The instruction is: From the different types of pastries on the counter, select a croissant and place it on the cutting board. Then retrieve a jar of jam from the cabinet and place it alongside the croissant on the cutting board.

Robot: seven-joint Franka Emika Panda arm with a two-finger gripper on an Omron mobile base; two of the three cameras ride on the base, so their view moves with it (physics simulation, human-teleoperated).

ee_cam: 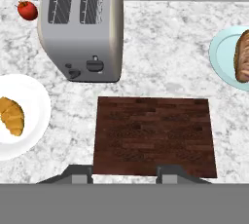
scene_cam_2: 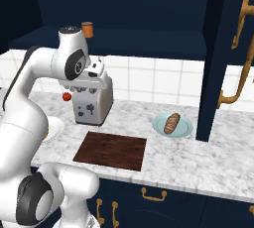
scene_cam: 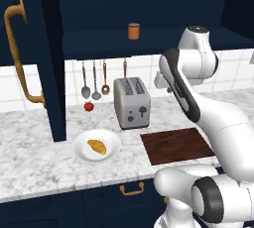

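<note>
The hand (ee_cam: 124,175) is held high above the tabletop (ee_cam: 160,47), looking straight down. Its two finger tips stand apart at the bottom of the hand view, and nothing is held between them.

**Position of task items**
- The croissant (scene_cam: 97,146) lies on a round white plate (scene_cam: 82,155), left of the cutting board (scene_cam: 178,144) and in front of the toaster (scene_cam: 131,102). In the hand view it is seen at the left edge (ee_cam: 11,115).
- The cutting board is bare. It lies flat in front of the toaster, directly below the hand.
- The jar of jam (scene_cam: 133,30) stands upright on the shelf of the cabinet (scene_cam: 149,4), whose door (scene_cam: 37,53) is swung open.
- The darker bun (scene_cam_2: 172,123) rests on a pale blue plate (scene_cam_2: 184,130), right of the board.

**Step in hand:** neither item has been placed yet. The croissant is judged to be the first target.

**Fault conditions**
1. Wrong pastry selected. The bun and the croissant lie on opposite sides of the board; a move to the right would lead to the bun.
2. Poor grasp. The croissant is small and curved; if the fingers are closed across a tapered end, it may slip out or be pushed across the plate.
3. Plate disturbed. If the descent is too deep, the plate rim may be struck and tipped.
4. Collision. The toaster and the open door stand close to the path towards the jar.
</note>
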